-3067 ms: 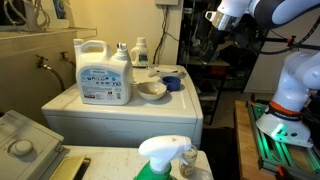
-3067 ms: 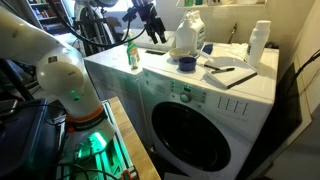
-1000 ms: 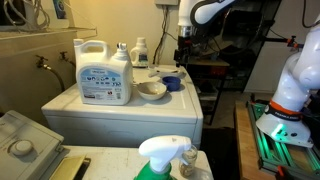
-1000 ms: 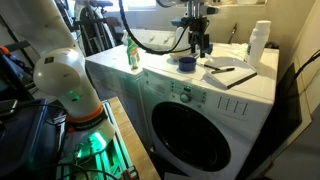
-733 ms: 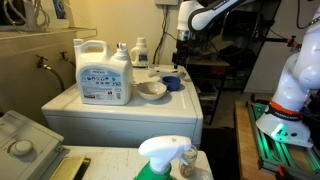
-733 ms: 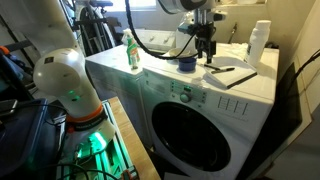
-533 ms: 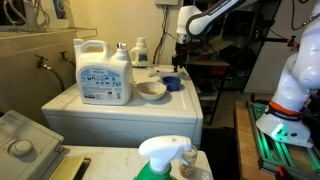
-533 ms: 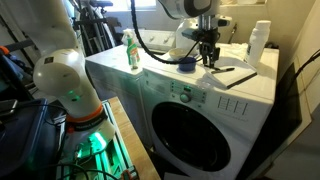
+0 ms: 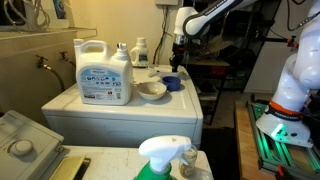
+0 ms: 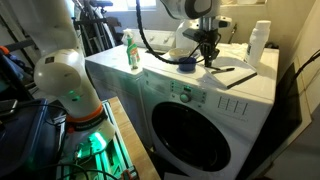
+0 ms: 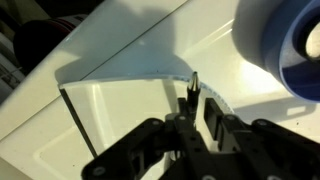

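In the wrist view my gripper (image 11: pixel 198 104) hangs low over the white top of a washing machine (image 11: pixel 110 120). A thin dark pen-like stick (image 11: pixel 192 85) with a pale tip lies between the jaws. It rests against one finger, and a narrow gap still shows to the other, so the jaws stand nearly closed around it. A blue cup (image 11: pixel 290 50) sits just beside it. In both exterior views the gripper (image 9: pixel 178 62) (image 10: pixel 209 58) points straight down next to the blue cup (image 9: pixel 172 83) (image 10: pixel 186 63); the stick itself can be made out in the second.
On the machine top stand a large white detergent jug (image 9: pixel 103 72), a pale bowl (image 9: pixel 152 90), a small bottle (image 9: pixel 140 52), a flat white object with dark sticks by it and a tall white bottle (image 10: pixel 260 42); a green spray bottle (image 10: pixel 131 52) stands on the neighbouring machine. The arm's base (image 10: pixel 79 141) stands beside the machine.
The arm swung in over the machine top and came down beside the blue cup. The jaws have narrowed from wide open to nearly closed.
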